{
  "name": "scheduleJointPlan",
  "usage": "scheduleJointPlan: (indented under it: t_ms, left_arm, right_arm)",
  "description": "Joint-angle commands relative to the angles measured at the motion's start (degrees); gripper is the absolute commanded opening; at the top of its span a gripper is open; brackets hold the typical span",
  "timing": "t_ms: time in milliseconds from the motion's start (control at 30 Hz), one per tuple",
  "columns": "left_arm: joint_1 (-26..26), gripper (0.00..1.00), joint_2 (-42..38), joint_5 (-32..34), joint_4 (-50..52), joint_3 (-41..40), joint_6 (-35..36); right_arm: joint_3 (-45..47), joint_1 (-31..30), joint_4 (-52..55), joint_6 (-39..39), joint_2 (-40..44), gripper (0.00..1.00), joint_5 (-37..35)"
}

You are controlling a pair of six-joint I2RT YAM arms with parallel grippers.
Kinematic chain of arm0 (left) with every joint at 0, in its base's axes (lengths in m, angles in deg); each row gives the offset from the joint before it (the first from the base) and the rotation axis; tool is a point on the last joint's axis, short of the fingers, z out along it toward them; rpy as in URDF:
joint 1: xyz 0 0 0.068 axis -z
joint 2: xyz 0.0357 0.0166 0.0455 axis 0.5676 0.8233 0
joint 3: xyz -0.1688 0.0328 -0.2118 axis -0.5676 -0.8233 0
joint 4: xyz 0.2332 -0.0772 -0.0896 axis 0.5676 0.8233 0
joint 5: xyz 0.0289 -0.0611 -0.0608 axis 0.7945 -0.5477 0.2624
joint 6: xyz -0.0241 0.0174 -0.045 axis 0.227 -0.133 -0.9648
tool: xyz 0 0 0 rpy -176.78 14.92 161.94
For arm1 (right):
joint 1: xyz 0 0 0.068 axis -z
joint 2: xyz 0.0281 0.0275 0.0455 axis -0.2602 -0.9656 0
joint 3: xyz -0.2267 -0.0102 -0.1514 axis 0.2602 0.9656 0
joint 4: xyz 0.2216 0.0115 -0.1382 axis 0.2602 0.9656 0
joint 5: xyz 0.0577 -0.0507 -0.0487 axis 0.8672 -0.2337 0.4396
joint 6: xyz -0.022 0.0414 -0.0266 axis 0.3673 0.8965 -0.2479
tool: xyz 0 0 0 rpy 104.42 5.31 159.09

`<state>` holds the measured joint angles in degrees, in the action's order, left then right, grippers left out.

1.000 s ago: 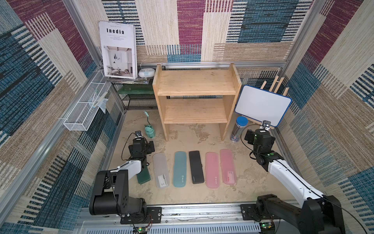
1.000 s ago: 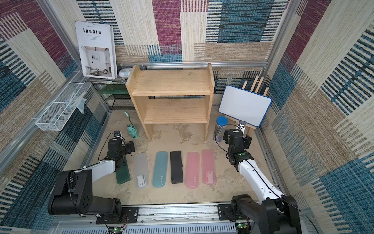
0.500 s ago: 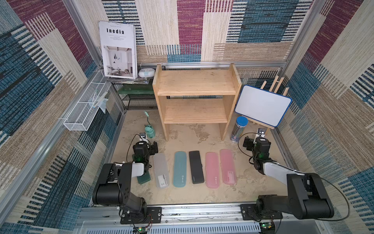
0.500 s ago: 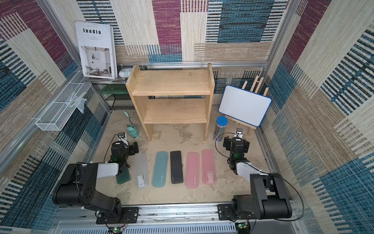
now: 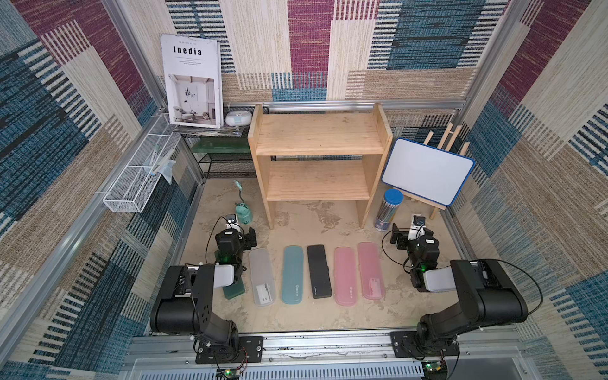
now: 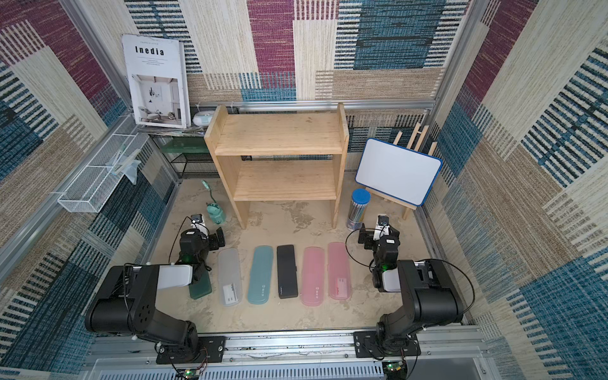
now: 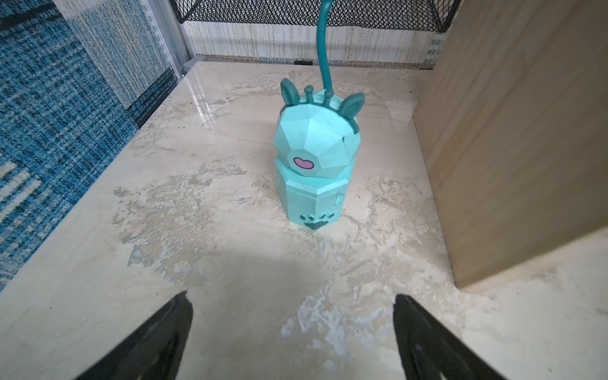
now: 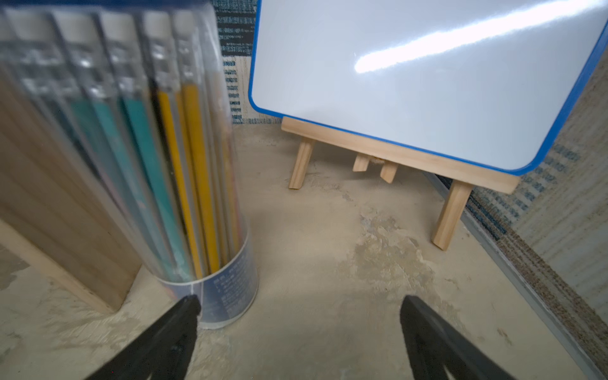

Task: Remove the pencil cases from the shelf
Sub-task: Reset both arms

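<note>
The wooden shelf [image 5: 317,154] stands at the back with both tiers bare. The pencil cases lie in a row on the table in front of it: dark green [image 5: 234,290] partly under my left arm, translucent white [image 5: 261,276], teal [image 5: 292,274], black [image 5: 318,271] and two pink [image 5: 345,279] [image 5: 370,269]. My left gripper [image 5: 239,234] [image 7: 292,306] is open and empty, low over the table beyond the green case's far end. My right gripper [image 5: 409,230] [image 8: 301,306] is open and empty, right of the pink cases.
A teal animal lamp [image 7: 316,158] stands just ahead of the left gripper, beside the shelf's side panel. A blue-lidded pencil tube [image 8: 184,197] and a whiteboard on an easel [image 8: 411,82] face the right gripper. A black mesh rack [image 5: 227,164] and white wire basket [image 5: 141,177] sit back left.
The right arm has folded down and back toward the front rail, each gripper shifting slightly inward. Both grippers stayed open. The cases have not moved.
</note>
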<state>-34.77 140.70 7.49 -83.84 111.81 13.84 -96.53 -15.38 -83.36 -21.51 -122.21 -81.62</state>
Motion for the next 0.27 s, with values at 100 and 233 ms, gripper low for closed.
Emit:
scheduleJointPlan:
  t_ms: [100,233]
  left_arm:
    - [0.19,0.99,0.25,-0.95,-1.11,0.54,1.05]
    - [0.19,0.99,0.05,-0.95,-1.30,0.40,1.12]
  right_arm:
    - [-0.04,0.03,-2.80,-0.33,0.21,0.99,1.06]
    - [-0.04,0.08,-2.70,-0.25,0.21,0.99,1.14]
